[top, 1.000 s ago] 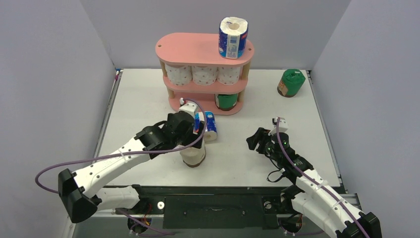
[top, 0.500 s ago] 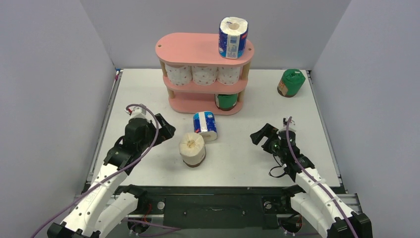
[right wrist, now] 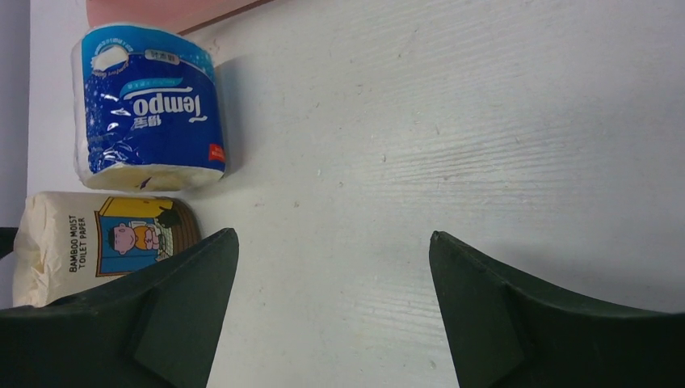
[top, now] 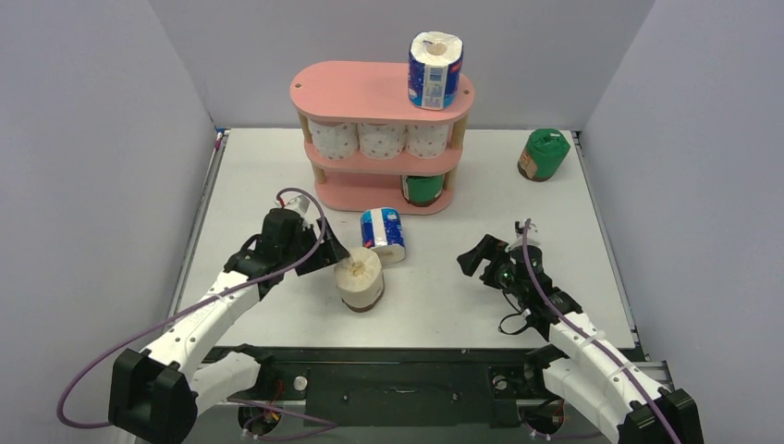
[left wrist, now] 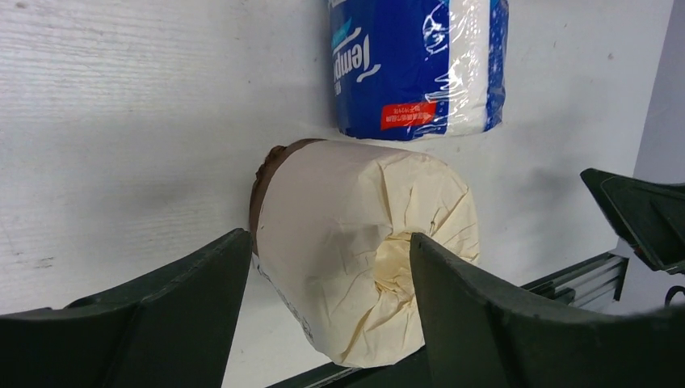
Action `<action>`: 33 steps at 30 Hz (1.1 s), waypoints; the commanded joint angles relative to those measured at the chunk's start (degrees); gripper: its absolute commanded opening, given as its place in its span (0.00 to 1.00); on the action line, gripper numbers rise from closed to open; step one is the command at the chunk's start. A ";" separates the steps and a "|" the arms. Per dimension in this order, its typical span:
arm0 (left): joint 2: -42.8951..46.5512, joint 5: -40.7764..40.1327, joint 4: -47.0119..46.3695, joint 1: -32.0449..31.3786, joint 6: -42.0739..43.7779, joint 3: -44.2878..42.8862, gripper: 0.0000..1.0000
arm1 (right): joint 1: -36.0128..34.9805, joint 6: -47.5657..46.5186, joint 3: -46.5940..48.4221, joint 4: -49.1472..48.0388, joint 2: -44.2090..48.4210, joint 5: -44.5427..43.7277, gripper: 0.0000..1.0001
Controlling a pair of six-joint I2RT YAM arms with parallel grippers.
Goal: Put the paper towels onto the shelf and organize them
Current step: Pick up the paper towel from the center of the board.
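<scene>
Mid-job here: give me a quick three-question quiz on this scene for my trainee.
1. True or false: the top board of the shelf holds one blue roll.
2. Fill in: the middle board holds ___ dotted rolls.
3. Which roll is nearest the left gripper? A beige roll; B green roll; C dotted roll.
Key: 1 true; 2 three; 3 A.

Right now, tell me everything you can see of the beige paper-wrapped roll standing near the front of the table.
The beige paper-wrapped roll stands upright on the white table, crinkled wrap tucked into its top hollow, a brown band at its base and a cartoon label reading bamboo moist toilet paper. The blue-and-white roll lies just behind it; contact unclear. The left gripper flanks it, jaws open.
</scene>
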State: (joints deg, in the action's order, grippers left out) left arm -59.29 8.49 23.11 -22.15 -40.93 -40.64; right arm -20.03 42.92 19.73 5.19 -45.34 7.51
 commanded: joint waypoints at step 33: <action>-7.99 -2.30 1.23 -8.34 7.49 -5.03 0.42 | -6.25 -1.97 3.03 -1.88 -4.02 -6.79 0.82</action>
State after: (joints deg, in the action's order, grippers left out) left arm -67.64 6.46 24.32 -30.00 -33.93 -42.92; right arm -25.98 42.04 20.47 5.13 -49.41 2.31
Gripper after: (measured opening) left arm 0.440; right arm 0.819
